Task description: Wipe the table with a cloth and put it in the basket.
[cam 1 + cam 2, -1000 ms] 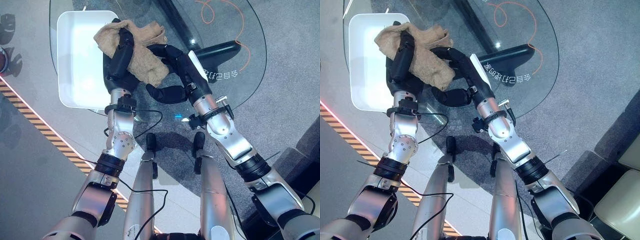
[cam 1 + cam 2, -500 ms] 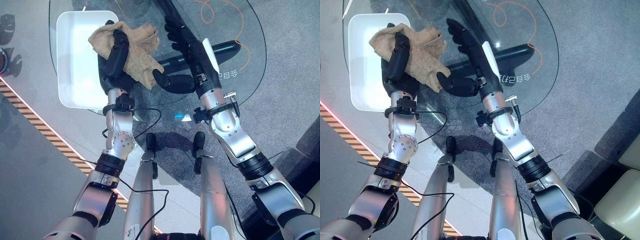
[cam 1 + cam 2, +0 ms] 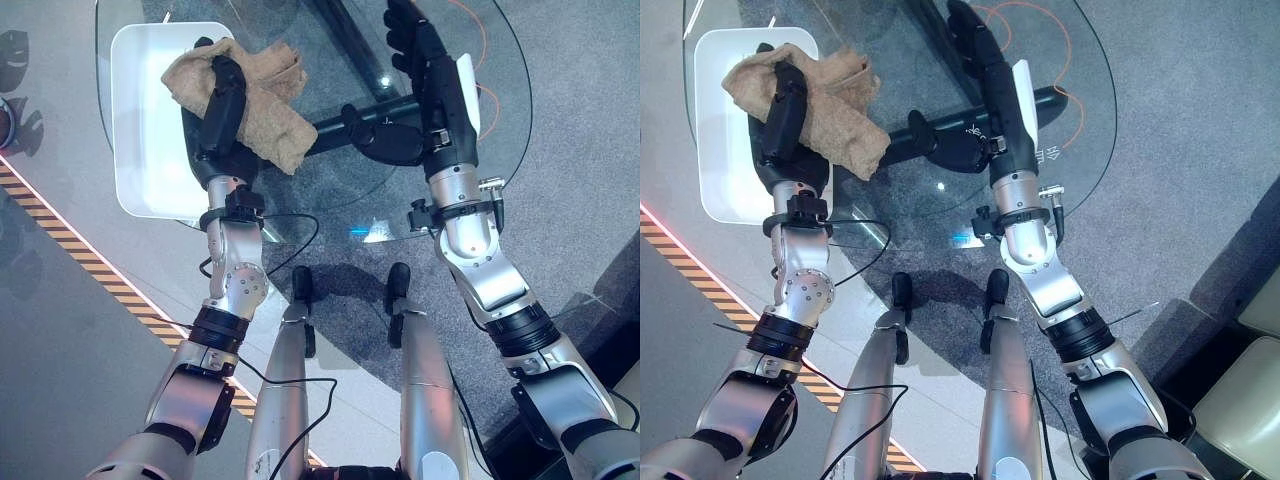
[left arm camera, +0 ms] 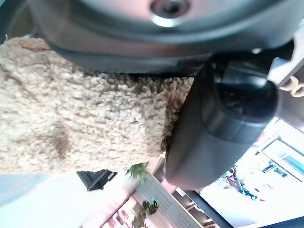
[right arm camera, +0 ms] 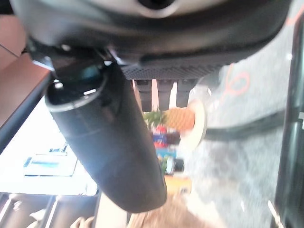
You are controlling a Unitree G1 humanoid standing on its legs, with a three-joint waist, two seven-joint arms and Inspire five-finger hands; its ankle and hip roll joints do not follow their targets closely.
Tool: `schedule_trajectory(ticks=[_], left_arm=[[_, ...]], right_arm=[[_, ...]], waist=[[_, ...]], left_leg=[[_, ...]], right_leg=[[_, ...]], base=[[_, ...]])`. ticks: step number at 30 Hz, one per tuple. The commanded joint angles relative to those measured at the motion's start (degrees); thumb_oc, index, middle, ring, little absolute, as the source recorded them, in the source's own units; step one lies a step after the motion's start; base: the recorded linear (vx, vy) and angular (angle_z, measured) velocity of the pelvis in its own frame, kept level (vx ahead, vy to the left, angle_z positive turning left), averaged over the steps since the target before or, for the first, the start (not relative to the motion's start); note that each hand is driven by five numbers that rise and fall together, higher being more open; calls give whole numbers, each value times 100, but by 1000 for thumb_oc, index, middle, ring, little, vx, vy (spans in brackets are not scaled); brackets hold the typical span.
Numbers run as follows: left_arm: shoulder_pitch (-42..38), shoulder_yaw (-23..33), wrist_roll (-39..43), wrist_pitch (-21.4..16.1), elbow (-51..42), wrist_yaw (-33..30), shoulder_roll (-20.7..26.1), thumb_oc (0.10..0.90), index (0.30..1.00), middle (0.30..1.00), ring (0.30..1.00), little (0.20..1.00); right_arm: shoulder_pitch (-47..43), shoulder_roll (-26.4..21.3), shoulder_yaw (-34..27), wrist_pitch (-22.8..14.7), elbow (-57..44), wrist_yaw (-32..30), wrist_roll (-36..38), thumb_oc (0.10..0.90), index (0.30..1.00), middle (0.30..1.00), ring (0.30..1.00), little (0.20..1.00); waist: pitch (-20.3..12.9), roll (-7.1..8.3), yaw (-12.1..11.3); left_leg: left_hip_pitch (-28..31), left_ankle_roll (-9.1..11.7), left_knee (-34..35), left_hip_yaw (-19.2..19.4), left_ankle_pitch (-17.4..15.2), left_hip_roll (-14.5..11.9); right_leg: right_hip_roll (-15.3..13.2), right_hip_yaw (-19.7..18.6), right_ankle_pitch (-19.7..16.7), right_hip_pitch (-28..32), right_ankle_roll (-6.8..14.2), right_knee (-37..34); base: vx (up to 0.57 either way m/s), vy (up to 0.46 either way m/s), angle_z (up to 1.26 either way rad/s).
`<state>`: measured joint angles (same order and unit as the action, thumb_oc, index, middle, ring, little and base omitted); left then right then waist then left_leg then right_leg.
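Observation:
A tan fuzzy cloth [image 3: 268,98] is bunched in my left hand [image 3: 216,112], whose fingers and thumb curl round it above the left part of the round glass table [image 3: 330,190]. In the left wrist view the cloth [image 4: 71,118] presses against the palm beside the thumb. Part of the cloth reaches over the right rim of the white rectangular basket [image 3: 145,120] at the table's left. My right hand [image 3: 420,70] is over the table's right half, fingers straight, thumb spread, holding nothing.
The table's black base [image 3: 350,115] shows through the glass. An orange line is printed on the glass. A yellow-and-black striped line [image 3: 90,270] crosses the floor at the left. A pale chair [image 3: 1240,400] stands at the lower right.
My right hand has let go of the cloth and moved away to the right and farther out, fingers straightened. My left hand has carried the cloth a little left, toward the basket.

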<state>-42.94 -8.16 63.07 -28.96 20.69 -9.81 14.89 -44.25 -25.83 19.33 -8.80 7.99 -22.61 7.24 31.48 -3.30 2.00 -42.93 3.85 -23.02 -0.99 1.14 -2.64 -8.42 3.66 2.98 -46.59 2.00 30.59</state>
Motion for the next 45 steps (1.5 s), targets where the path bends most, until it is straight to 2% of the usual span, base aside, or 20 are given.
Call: schedule_trajectory(ticks=[1, 4, 13, 17, 19, 27, 28, 30, 35, 39, 45], left_arm=[[-701, 358, -486, -920, -350, 141, 507, 100, 300, 300, 300, 200], [-673, 404, -483, -1043, -230, 136, 583, 100, 300, 300, 300, 200], [-726, 504, -613, -1296, 142, -189, 923, 100, 300, 300, 300, 200], [-784, 494, -776, -1370, 292, -399, 1073, 100, 300, 300, 300, 200], [-894, 472, -696, -1422, 487, -497, 1242, 100, 300, 300, 300, 200], [-1156, 381, -728, -1419, 884, -713, 1622, 100, 300, 300, 300, 200], [-1238, 342, -869, -1399, 1002, -950, 1760, 100, 300, 300, 300, 200], [-1263, 333, -876, -1390, 1040, -992, 1796, 100, 300, 300, 300, 200], [-1498, 198, -1106, -1250, 1559, -1447, 2131, 100, 300, 300, 300, 200], [-1648, 71, -1391, -1084, 1890, -1760, 2331, 100, 300, 300, 300, 200], [-1905, -294, -1975, -610, 2471, -2158, 2605, 100, 300, 300, 300, 200]], right_arm=[[-307, -140, -383, -663, -323, -517, -327, 800, 900, 900, 900, 900], [-202, -311, -454, -649, 60, -873, -517, 800, 900, 900, 900, 900], [21, -752, -647, -954, 1540, -1876, 71, 800, 900, 900, 900, 900], [48, -811, -705, -1074, 1938, -2090, 422, 800, 900, 900, 900, 900], [15, -883, -706, -1234, 2469, -2270, 613, 800, 900, 900, 900, 900], [-66, -1025, -674, -1332, 3535, -2588, 989, 800, 900, 900, 900, 900], [-38, -1034, -676, -1349, 3838, -2684, 1082, 800, 900, 900, 900, 900], [-31, -1035, -675, -1336, 3893, -2713, 1123, 800, 900, 900, 900, 900], [-31, -1061, -805, -1465, 4764, -2571, 1428, 800, 900, 900, 900, 900], [6, -1034, -799, -1370, 5135, -2543, 1361, 800, 900, 900, 900, 900], [98, -1011, -780, -1342, 5968, -2184, 1565, 800, 900, 900, 900, 900]], waist=[[-169, -20, -29], [-169, -26, -28], [-169, -72, -31], [-169, -76, -28], [-169, -94, -30], [-169, -98, -60], [-169, -105, -63], [-169, -106, -63], [-169, -134, -59], [-169, -138, -44], [-169, -180, -28]], left_leg=[[143, -303, 114, 223, -108, 91], [146, -298, 122, 225, -120, 94], [165, -290, 185, 229, -158, 87], [152, -285, 176, 225, -168, 81], [150, -278, 173, 230, -178, 66], [92, -262, 132, 216, -188, 25], [71, -268, 120, 211, -197, 18], [69, -269, 117, 213, -198, 14], [40, -275, 81, 210, -227, -16], [45, -282, 77, 223, -234, -29], [47, -291, 86, 251, -240, -59]], right_leg=[[-23, -50, 1, 281, 182, -137], [-34, -36, 10, 290, 187, -150], [-50, -2, 25, 286, 198, -197], [-45, 2, 36, 280, 192, -203], [-53, 10, 45, 276, 187, -204], [-63, 41, 51, 232, 173, -176], [-59, 47, 57, 209, 165, -161], [-62, 49, 57, 209, 165, -163], [-52, 34, 93, 181, 148, -129], [-36, 27, 105, 190, 134, -137], [-32, 23, 127, 187, 109, -145]], base=[[0, 0, 0], [0, 0, 0], [-10, 4, -3], [-7, 2, -3], [0, 0, 0], [0, 0, 0], [0, 0, 0], [0, 0, 0], [-2, 0, -1], [0, 0, 0], [0, 0, 0]])
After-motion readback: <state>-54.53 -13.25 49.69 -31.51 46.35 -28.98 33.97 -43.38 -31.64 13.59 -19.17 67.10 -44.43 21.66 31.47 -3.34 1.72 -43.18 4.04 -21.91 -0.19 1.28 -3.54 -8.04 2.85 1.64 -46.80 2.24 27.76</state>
